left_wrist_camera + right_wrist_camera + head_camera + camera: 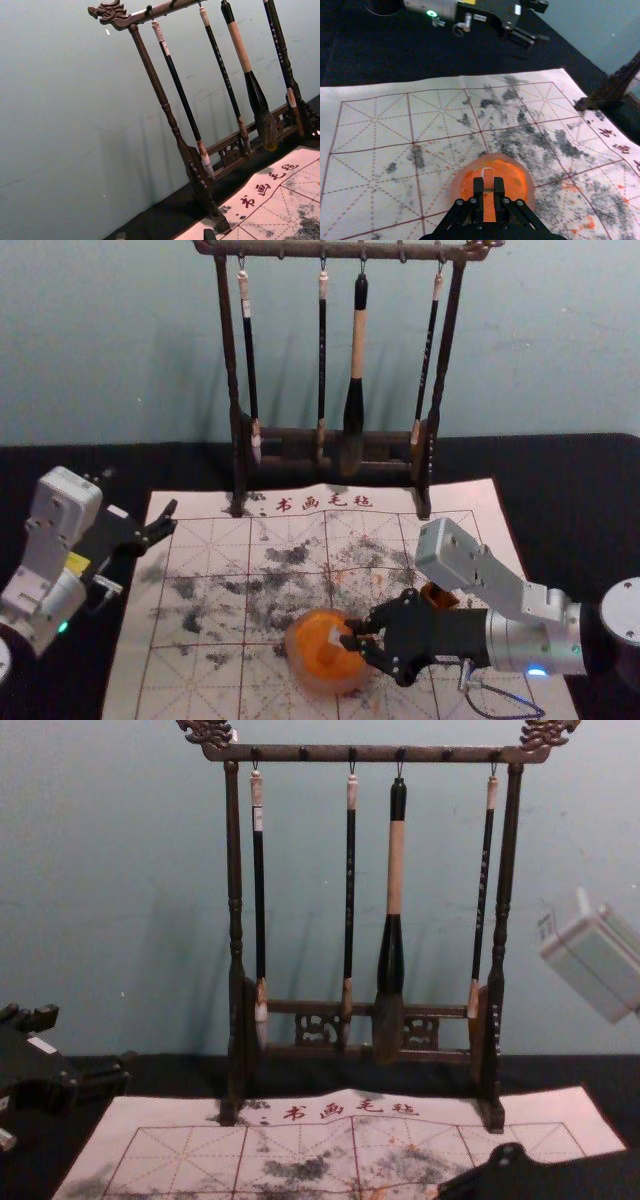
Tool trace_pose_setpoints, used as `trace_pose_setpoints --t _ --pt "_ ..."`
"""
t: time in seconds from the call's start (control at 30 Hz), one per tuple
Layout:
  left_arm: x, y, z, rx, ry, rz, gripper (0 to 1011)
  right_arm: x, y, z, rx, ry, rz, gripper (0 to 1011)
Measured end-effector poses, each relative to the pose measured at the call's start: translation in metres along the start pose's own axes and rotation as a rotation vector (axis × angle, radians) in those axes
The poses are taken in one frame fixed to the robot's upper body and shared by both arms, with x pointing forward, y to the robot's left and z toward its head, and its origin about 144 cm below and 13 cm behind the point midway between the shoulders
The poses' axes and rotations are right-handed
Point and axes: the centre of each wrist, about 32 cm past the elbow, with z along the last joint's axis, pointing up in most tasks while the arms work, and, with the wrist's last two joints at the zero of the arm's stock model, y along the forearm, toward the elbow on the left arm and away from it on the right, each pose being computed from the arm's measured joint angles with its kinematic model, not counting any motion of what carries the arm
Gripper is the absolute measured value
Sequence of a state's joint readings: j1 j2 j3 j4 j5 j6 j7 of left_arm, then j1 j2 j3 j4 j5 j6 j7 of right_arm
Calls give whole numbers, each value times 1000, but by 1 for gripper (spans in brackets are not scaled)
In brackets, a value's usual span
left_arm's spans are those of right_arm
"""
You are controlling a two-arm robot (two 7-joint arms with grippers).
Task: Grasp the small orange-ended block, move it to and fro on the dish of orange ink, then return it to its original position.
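The right wrist view bares the block [488, 178], clamped in the right gripper [346, 633] over the dish [310, 672], pointing nine o'clock in head view, long axis unclear; the left gripper [172, 517], spread, sits at ten o'clock.

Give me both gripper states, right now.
Left gripper: open, holding nothing, by the mat's left edge.
Right gripper: closed on the block, at the ink dish.
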State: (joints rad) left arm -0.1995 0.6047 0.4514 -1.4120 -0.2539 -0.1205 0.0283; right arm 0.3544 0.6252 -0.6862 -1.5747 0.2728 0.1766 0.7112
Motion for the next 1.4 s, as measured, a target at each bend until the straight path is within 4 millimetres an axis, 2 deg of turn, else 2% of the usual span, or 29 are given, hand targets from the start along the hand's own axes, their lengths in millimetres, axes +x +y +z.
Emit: trace_pose_setpoints --t 0.47,1.0,1.4 --pt "0 0 0 0 0 0 1001 10 -8 -1 -24 10 -63 80" --pt "0 0 0 0 0 0 1001 0 -23 2 -19 3 -26 81" --pt "0 0 0 0 0 0 1002 -2 -17 6 -12 -6 33 81"
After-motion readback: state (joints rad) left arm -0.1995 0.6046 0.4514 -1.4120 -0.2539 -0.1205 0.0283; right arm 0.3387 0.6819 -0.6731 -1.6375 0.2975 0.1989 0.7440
